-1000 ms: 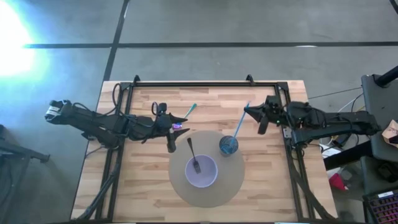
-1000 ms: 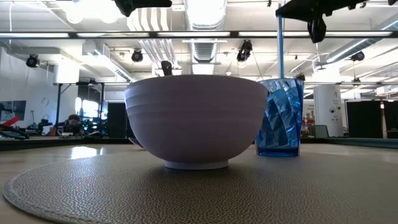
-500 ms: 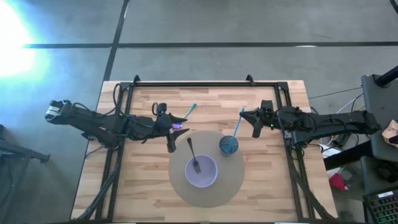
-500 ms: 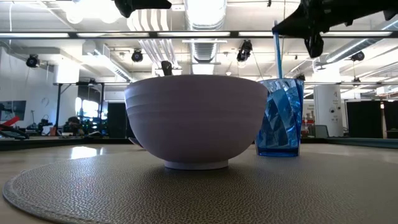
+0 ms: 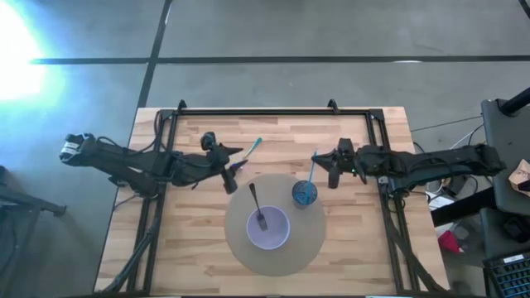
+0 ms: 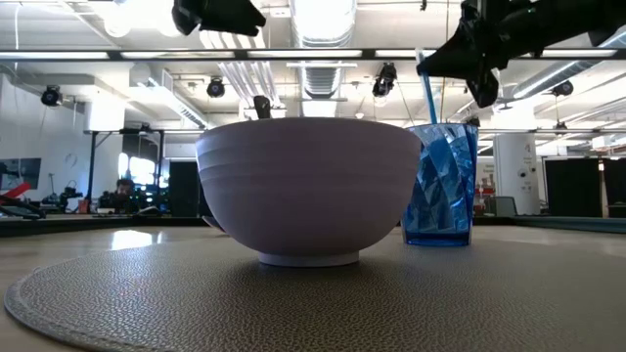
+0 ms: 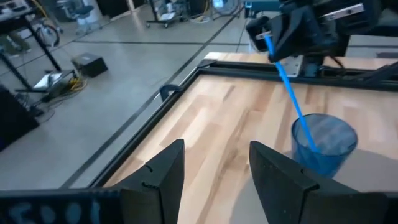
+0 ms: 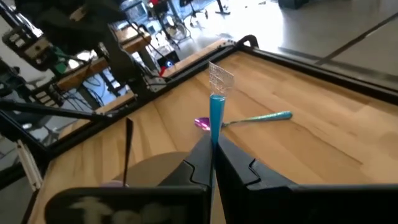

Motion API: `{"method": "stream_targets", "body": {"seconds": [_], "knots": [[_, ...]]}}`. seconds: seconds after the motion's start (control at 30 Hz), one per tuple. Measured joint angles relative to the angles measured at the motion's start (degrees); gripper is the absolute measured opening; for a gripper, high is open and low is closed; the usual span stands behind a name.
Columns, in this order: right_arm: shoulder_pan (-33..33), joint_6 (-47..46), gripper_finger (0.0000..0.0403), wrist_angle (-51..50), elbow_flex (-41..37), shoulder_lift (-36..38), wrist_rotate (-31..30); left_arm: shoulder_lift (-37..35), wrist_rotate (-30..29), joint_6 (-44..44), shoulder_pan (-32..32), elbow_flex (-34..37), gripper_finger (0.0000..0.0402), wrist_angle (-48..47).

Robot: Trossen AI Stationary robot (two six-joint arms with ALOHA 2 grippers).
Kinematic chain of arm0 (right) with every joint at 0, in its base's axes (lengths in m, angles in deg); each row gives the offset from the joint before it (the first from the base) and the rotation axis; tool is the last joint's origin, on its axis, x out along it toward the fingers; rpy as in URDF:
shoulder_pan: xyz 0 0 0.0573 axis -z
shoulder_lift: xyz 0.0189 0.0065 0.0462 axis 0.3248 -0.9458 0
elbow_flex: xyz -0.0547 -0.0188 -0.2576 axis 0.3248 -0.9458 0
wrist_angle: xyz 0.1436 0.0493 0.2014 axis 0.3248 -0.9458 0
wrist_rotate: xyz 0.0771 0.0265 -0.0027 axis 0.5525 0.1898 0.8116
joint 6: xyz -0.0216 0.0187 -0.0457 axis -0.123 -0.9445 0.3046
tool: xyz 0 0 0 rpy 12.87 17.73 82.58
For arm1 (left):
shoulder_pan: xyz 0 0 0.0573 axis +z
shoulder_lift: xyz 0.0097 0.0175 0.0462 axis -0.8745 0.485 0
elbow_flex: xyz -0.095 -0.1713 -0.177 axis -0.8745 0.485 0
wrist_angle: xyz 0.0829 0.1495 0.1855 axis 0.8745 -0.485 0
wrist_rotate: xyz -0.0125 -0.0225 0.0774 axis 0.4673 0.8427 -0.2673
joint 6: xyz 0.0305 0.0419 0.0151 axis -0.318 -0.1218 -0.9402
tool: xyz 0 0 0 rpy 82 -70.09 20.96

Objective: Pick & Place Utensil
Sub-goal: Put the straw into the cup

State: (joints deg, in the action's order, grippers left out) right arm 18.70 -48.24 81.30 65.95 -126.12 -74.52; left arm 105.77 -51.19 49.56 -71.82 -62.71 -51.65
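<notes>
At centre-right of the overhead frame, the right gripper clamped a blue utensil whose lower end stood in the blue cup, apparently to seat it there, while the left gripper, jaws apart and empty, was moving, up and left of the bowl.

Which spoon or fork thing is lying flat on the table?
The teal-handled spoon lies flat on the wood. The blue utensil stands in the cup; the black one leans in the bowl.

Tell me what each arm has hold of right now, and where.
The right gripper pinches the blue utensil near its upper end, its lower end in the blue cup. The left gripper holds nothing.
</notes>
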Motion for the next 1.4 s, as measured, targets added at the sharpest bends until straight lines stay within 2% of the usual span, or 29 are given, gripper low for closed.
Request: {"method": "stream_targets", "body": {"seconds": [0.67, 0.93, 1.4], "knots": [[0.0, 0.1, 0.0012, 0.0, 0.0, -2.3, 1.5, 0.0, 0.2, 5.8, 9.1, 0.0, 0.0175, -10.1], [0.0, 0.1, 0.0073, -0.1, 0.0, -2.3, 1.5, 0.0, 0.9, 7.7, 12.3, 0.0, 0.0175, -13.8], [0.0, 0.1, 0.0172, -0.2, 0.0, -1.1, 1.4, 0.0, 1.6, 7.8, 13.5, 0.0, 0.0175, -16.2]]}}
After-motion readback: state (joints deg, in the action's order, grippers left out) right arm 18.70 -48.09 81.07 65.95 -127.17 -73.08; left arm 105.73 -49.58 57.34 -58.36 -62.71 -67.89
